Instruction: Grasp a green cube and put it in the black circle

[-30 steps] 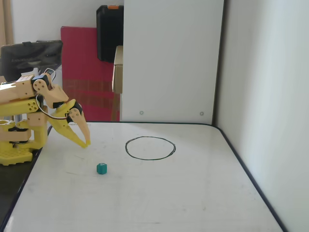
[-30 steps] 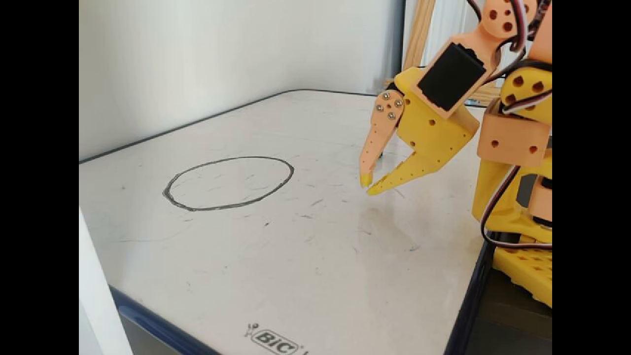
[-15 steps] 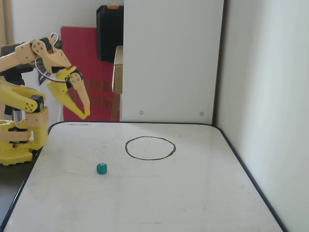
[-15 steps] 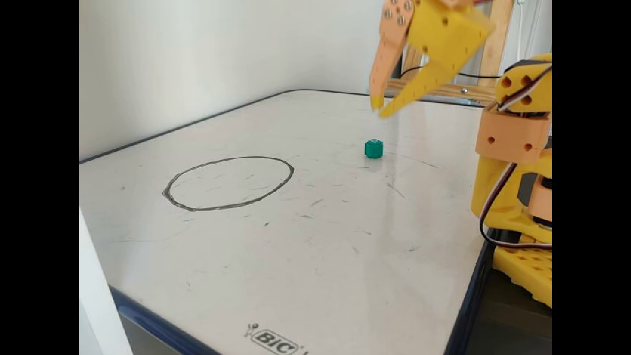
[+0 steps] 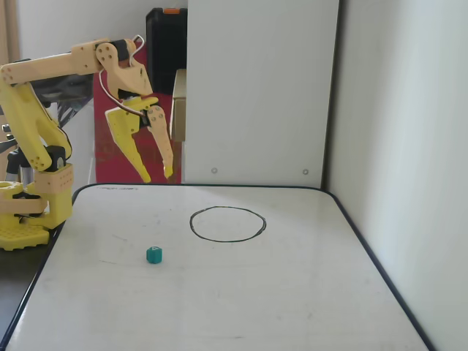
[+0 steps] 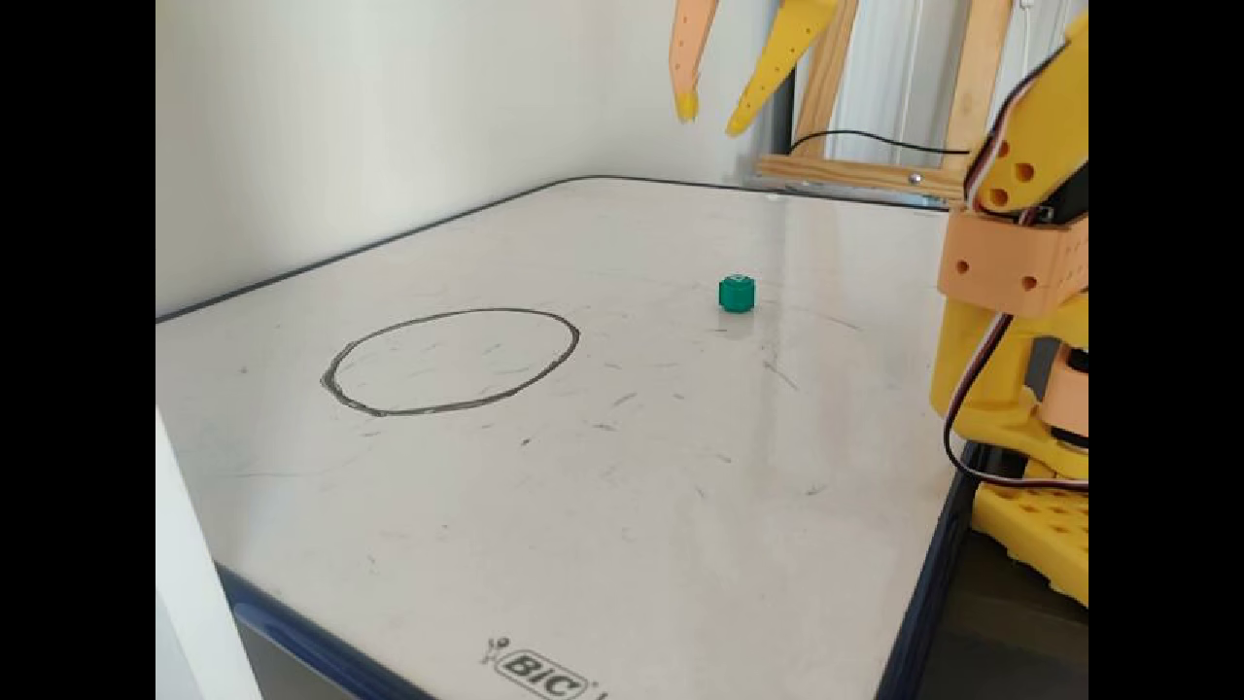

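A small green cube (image 5: 154, 254) (image 6: 737, 293) rests on the whiteboard, apart from the black circle (image 5: 227, 224) (image 6: 451, 361), whose white interior holds nothing. My yellow gripper (image 5: 158, 178) (image 6: 709, 115) hangs high in the air above the board, well over the cube, fingers pointing down. Its jaws stand open with a clear gap and nothing between them. In one fixed view only the fingertips (image 6: 686, 102) enter from the top edge.
The whiteboard (image 5: 219, 307) (image 6: 583, 506) has a dark rim and white walls along two sides. The arm's yellow base (image 5: 25, 212) (image 6: 1020, 389) stands at one edge. A red panel (image 5: 110, 117) and black case (image 5: 167, 47) stand behind the board.
The arm has risen from near the board surface to high above it and swung toward the cube's side. The jaws have opened wider. The cube has not moved.
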Available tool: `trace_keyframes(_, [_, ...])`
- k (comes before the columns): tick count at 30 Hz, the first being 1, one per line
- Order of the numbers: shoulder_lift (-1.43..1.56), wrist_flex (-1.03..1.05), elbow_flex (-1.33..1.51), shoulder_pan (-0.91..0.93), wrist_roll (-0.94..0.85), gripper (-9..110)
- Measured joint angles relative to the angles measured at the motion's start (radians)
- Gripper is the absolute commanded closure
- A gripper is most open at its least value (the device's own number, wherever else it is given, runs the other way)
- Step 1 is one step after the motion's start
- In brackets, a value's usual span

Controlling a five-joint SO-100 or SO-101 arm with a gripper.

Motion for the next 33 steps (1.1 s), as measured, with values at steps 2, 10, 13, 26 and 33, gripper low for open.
trace_keyframes(2, [-0.064, -0.003, -0.002, 0.031, -0.043, 87])
trace_keyframes(10, [-0.262, -0.034, -0.003, 0.106, -0.167, 86])
trace_keyframes(13, [-0.327, -0.060, -0.003, 0.112, -0.198, 85])
trace_keyframes(26, [-0.511, -0.141, -0.054, 0.153, -0.295, 84])
trace_keyframes(33, [-0.552, -0.150, -0.074, 0.187, -0.337, 86])
